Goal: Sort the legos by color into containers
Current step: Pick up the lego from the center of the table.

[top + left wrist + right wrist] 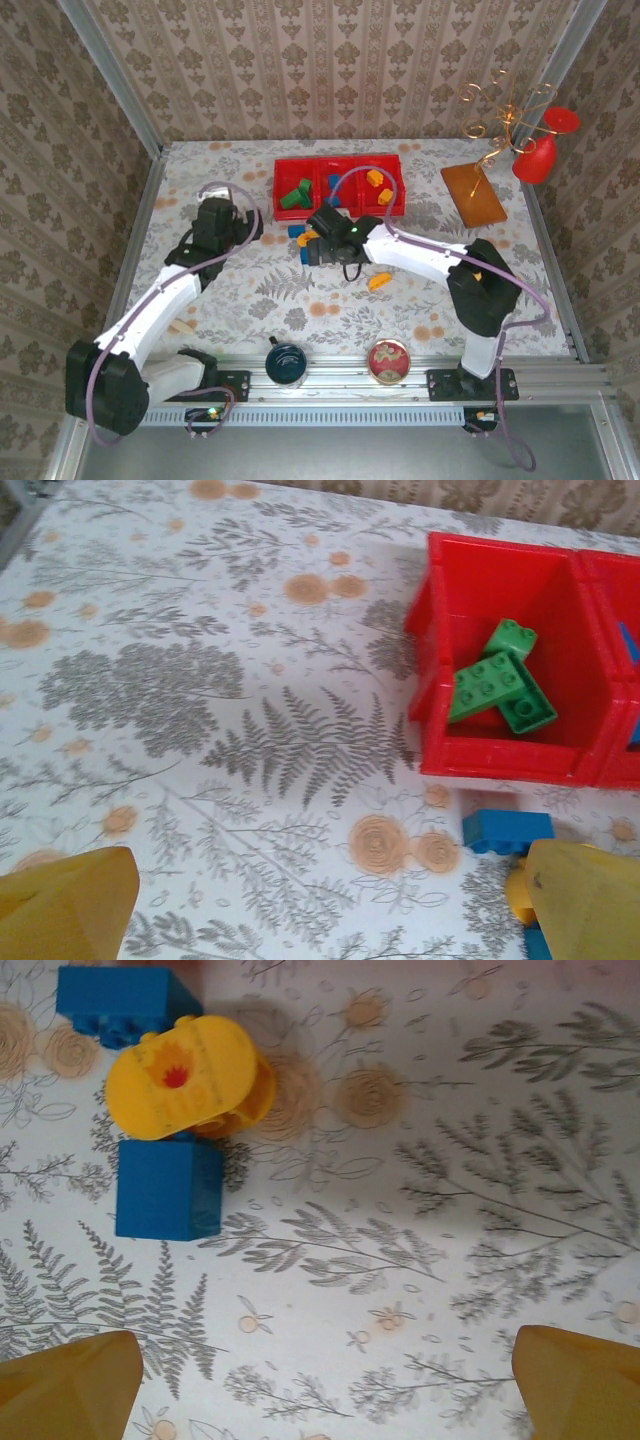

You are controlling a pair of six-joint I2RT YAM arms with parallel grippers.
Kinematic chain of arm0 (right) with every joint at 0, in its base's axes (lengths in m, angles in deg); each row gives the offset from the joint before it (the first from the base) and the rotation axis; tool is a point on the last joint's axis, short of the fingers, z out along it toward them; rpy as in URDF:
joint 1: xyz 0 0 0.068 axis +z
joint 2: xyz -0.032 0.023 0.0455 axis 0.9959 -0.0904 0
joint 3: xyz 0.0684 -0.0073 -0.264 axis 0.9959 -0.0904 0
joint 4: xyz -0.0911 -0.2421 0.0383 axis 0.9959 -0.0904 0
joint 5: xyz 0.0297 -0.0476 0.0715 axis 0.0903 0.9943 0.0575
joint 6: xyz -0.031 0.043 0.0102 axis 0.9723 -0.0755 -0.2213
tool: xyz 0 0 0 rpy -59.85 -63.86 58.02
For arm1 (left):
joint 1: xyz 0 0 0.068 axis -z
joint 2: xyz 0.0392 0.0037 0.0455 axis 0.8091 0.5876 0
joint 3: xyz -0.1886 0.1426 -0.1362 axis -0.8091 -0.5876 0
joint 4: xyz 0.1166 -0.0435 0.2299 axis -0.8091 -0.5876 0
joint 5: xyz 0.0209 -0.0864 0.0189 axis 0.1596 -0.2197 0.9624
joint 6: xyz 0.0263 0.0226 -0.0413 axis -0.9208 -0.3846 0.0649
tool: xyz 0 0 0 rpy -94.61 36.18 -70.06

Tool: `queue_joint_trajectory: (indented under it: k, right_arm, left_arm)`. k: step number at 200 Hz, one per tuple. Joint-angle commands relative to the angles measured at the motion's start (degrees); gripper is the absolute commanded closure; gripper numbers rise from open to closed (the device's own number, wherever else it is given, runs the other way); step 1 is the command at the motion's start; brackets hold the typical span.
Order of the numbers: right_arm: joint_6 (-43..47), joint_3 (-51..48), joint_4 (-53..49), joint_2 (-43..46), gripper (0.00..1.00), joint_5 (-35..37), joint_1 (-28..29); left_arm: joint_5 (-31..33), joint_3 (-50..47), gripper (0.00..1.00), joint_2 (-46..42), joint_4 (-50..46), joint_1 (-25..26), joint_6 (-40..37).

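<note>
The red containers tray (340, 163) stands at the back middle of the table, with green legos (295, 195) in its left compartment, blue ones (333, 183) in the middle and orange ones (375, 180) on the right. In the left wrist view the green legos (497, 680) lie in the end compartment (432, 660). Two loose blue bricks (125, 1005) (168, 1188) and a yellow piece (190, 1075) sit in front of the tray. Another orange brick (380, 281) lies nearer. My left gripper (330, 920) is open over bare cloth, left of a blue brick (507, 830). My right gripper (320, 1390) is open and holds nothing, with the loose bricks ahead on its left.
A dark blue cup (287, 362) and a round red tin (389, 360) stand at the near edge. At the back right are a brown board (474, 193), a red goblet (545, 150) and a gold wire stand (505, 115). Aluminium rails and patterned walls bound the table.
</note>
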Motion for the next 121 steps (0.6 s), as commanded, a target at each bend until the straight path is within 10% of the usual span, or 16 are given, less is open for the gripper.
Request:
queue_joint_trajectory:
  k: [1,121]
  right_arm:
    - [-0.5,3.2,-0.6,-2.9,0.06,-1.8,1.2]
    - [1.4,15.8,-4.2,-15.1,0.09,-4.1,3.3]
  left_arm:
    - [2.7,-2.8,0.0,-2.6,0.4,-1.4,2.8]
    - [1.6,-9.4,0.0,-7.6,-1.9,-4.1,5.0]
